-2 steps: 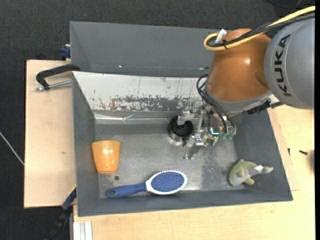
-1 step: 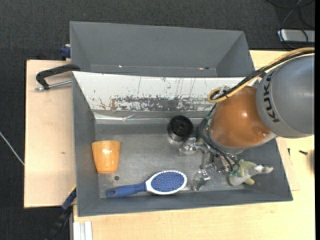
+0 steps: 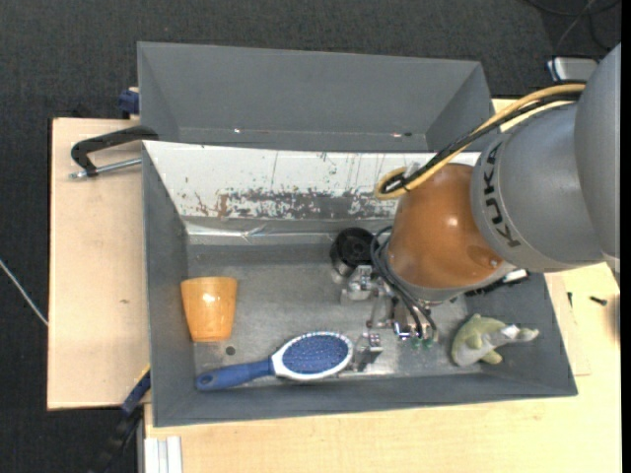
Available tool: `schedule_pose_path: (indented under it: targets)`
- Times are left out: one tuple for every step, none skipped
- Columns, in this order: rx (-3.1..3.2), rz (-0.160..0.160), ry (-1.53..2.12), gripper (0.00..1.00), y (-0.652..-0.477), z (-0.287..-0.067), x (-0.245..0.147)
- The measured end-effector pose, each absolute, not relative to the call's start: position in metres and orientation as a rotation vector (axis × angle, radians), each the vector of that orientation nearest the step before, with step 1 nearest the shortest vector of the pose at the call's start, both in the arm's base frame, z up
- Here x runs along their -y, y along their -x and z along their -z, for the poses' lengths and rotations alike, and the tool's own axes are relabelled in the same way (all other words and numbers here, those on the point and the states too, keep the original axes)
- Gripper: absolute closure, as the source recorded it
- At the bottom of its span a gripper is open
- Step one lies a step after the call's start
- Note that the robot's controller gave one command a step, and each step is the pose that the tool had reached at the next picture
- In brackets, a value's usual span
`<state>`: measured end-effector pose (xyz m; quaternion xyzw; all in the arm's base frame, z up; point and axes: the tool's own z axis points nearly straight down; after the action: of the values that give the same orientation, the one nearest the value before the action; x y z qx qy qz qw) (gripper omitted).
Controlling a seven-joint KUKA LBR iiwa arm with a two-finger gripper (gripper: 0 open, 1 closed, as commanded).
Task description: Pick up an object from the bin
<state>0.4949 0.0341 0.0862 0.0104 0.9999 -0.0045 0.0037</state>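
Note:
My gripper [image 3: 396, 325] hangs low over the bin floor, right of centre, under the arm's orange cover. Just to its left lies a blue hairbrush [image 3: 296, 359], its oval bristle head toward the gripper and its handle pointing left along the front wall. A pale greenish soft toy [image 3: 480, 340] lies just to the gripper's right, near the front right corner. Behind the gripper, a small black round thing [image 3: 351, 246] sits by the back wall, partly hidden by the arm.
An orange plastic cup [image 3: 209, 307] stands at the bin's left side, apart from everything else. The arm and its orange cover hide the floor at the right rear. Bare floor lies between the cup and the gripper.

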Motion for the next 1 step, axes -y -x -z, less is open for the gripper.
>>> schedule_pose_path:
  targets:
    - [-3.139, 0.027, 0.159, 0.00, -0.4941, -0.0834, -0.0467]
